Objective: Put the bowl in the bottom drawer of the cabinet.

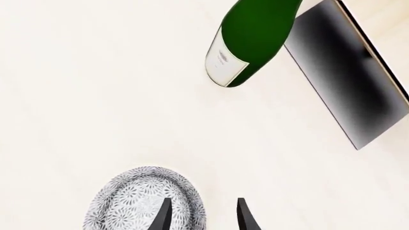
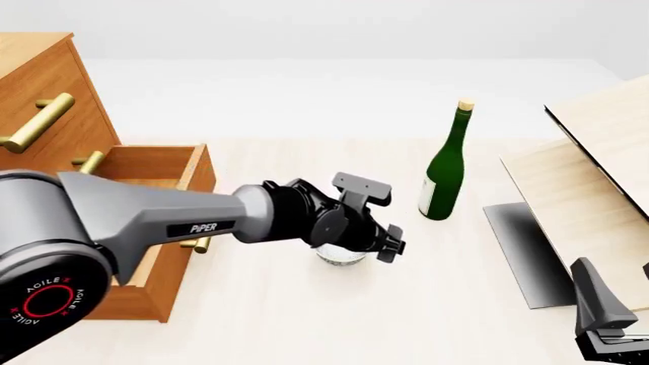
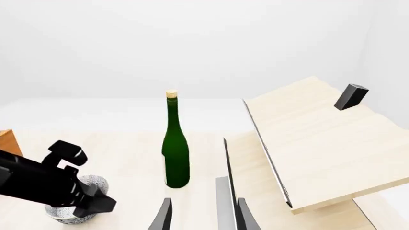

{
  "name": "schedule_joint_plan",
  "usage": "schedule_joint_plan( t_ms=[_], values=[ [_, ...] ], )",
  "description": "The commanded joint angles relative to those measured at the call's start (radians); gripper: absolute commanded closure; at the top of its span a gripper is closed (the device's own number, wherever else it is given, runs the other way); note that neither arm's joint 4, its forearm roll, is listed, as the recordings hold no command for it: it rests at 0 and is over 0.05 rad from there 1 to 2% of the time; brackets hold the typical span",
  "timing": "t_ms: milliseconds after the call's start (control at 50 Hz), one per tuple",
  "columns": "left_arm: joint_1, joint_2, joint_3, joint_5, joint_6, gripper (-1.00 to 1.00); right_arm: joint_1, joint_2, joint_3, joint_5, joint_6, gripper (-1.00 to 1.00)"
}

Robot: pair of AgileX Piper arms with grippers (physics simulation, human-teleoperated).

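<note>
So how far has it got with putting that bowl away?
Partway. Done: the bottom drawer of the cabinet already stands pulled open. In hand: the left gripper is down at the bowl, one finger inside the rim and the other outside, but the bowl seems to sit on the table, not yet lifted. Left: close, lift and carry it into the drawer. The right gripper waits, empty.

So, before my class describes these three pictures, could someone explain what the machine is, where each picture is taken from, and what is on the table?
These are simulator renders of two robot arms at a table. One picture looks from behind the arms; the other two come from cameras on each wrist. On the table stand a bowl, a green bottle, a cabinet with its bottom drawer pulled open, and a pale wooden box. The left pincer hangs open over the bowl's rim, holding nothing. The right pincer is open too.
</note>
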Motion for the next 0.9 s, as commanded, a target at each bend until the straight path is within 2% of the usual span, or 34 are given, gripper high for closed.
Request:
schedule_joint_plan(
  t_ms=[20, 900],
  values=[
    [-0.007, 0.014, 0.001, -0.012, -0.012, -1.00, 0.000, 0.000, 0.000, 0.000, 0.000, -1.00],
    [0.007, 0.035, 0.021, -0.039, -0.034, -1.00, 0.000, 0.000, 0.000, 0.000, 0.000, -1.00]
  ],
)
